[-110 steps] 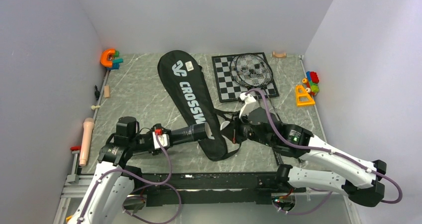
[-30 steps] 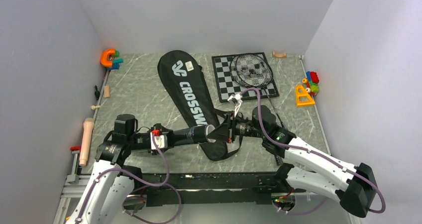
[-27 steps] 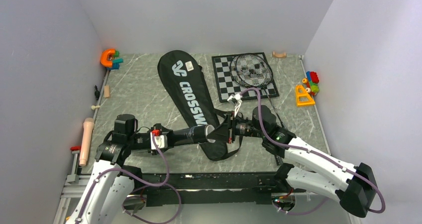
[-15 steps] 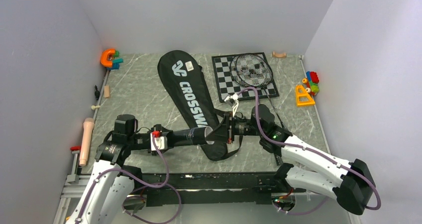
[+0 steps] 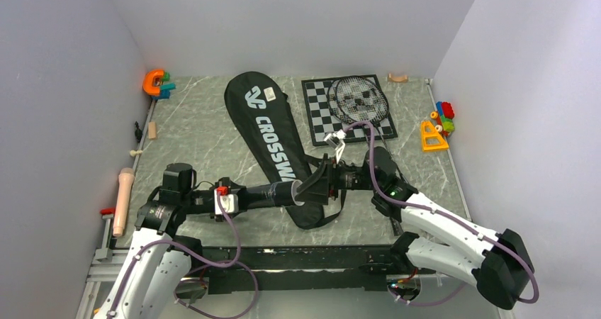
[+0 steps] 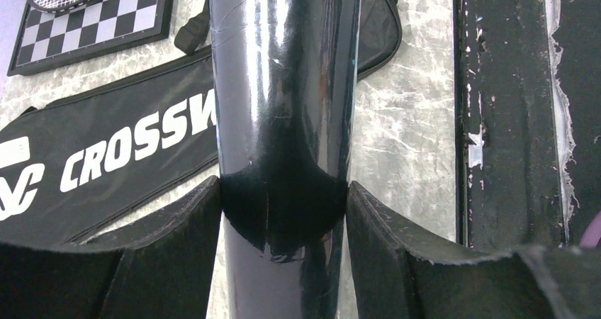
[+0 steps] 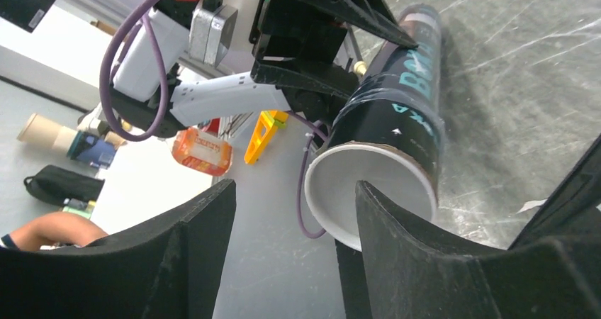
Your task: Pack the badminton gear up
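tube [image 5: 275,191]: lying level, clasped by left gripper [image 5: 248,194], far end over racket bag [image 5: 264,124];
right gripper [image 5: 312,188]: spread at the tube's white end;
racket [image 5: 361,99]: head on chessboard [image 5: 317,117]

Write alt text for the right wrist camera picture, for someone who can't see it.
A dark tube points its open, white-lined end at the camera, held over the grey table by the left gripper. The right gripper is open and empty, its two black fingers framing the tube in the foreground.

racket [image 5: 361,98] handle hidden, tube [image 6: 283,85] end cropped
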You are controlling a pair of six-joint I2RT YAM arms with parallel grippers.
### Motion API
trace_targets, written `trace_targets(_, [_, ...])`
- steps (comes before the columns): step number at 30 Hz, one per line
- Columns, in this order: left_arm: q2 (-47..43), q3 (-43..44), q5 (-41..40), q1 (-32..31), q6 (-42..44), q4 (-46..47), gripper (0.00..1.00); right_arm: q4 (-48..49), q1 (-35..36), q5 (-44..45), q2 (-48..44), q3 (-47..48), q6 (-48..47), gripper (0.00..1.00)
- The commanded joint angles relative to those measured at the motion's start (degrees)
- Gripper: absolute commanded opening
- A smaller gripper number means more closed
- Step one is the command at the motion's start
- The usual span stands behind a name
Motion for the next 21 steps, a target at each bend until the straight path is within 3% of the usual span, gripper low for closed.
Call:
trace_targets(1, [-0.7,2.9,4.6,-0.2,1.2,1.5,0.0,-0.1,-2.7,-1.4,-4.1,0.3,-0.6,0.66])
trace_targets(8, [-0.8,2.8,4.7,-0.2,0.1,2.4,0.0,-5.1,-6.4,-0.5,-8.3,-1.1,-1.6,0.62])
trace_targets(10, [-0.9,3.0,4.7,-0.2,0.0,2.3,0.0,-8.0,-6.7,0.7,-8.7,-1.1,-2.7,0.53])
trace_targets(16, [-0.8,3.3,4.4,-0.2,-1.1,3.0,0.0,-14.9,-6.6,4.9,-8.2,-0.1,-6.8,0.14])
trace_targets(21, [-0.2,3.4,4.2,-0.2,-2.9,4.5,0.0,-16.6,-6.4,6.6,-7.2,0.9,-8.1,0.09])
